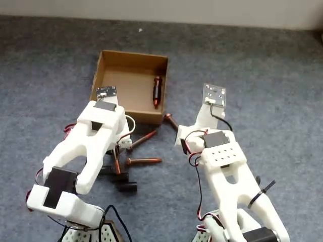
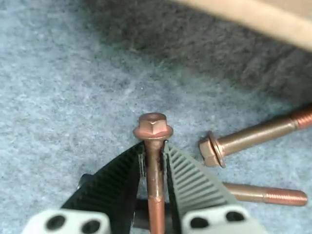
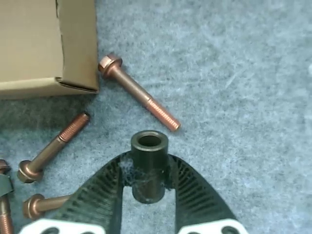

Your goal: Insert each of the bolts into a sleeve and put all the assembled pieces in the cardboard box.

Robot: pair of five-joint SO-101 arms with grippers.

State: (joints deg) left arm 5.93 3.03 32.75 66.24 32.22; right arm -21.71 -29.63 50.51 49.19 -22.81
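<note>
Pinching a copper hex-flange bolt (image 2: 153, 128) by its shank: left gripper (image 2: 154, 149); right gripper (image 3: 148, 165) clamps a dark cylindrical sleeve (image 3: 149, 144) (bore visible).

Left gripper (image 2: 155, 150) and right gripper (image 3: 148, 162) both have fingers (image 2: 187, 178) clamped.

Cardboard box (image 1: 126, 83): far middle of the table.
Assembled piece (image 1: 157, 92): in the box, by its right wall.
Loose bolts (image 1: 144, 161): before the box, between the arms.
Sleeves (image 1: 127, 187): just before the bolts.
</note>
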